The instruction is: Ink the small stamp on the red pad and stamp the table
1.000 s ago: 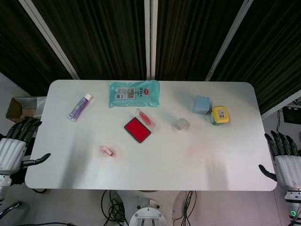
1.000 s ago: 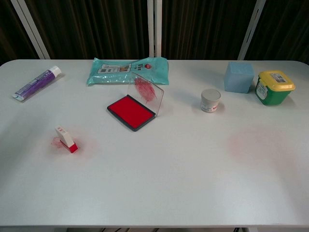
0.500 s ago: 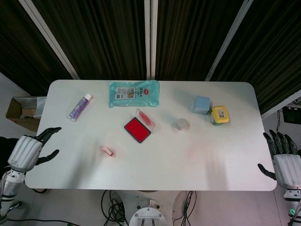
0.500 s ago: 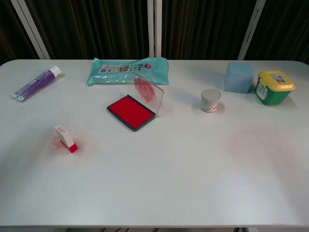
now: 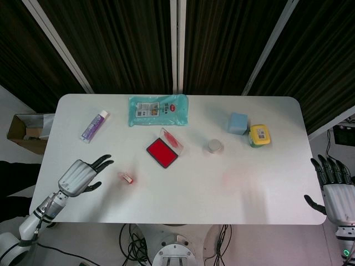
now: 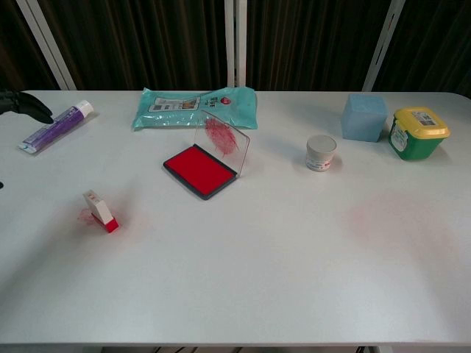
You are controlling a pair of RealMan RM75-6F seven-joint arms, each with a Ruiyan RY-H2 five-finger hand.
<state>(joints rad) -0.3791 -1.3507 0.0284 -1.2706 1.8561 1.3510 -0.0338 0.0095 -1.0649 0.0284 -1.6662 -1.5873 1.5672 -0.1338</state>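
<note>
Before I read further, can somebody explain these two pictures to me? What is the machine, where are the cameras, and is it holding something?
It is a robot with two arms ending in mechanical hands. One picture looks down from its head, the other forward from its chest. On the white table lie a small stamp, an open red ink pad, a tube, a teal packet, a small jar, a blue block and a yellow-lidded tub. The left hand hovers beside the stamp, fingers apart; the right hand waits at the table's edge. Neither holds anything.

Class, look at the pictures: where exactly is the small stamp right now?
In the head view the small stamp lies on the table's front left part, between the open left hand and the red ink pad, touched by neither hand.
</note>
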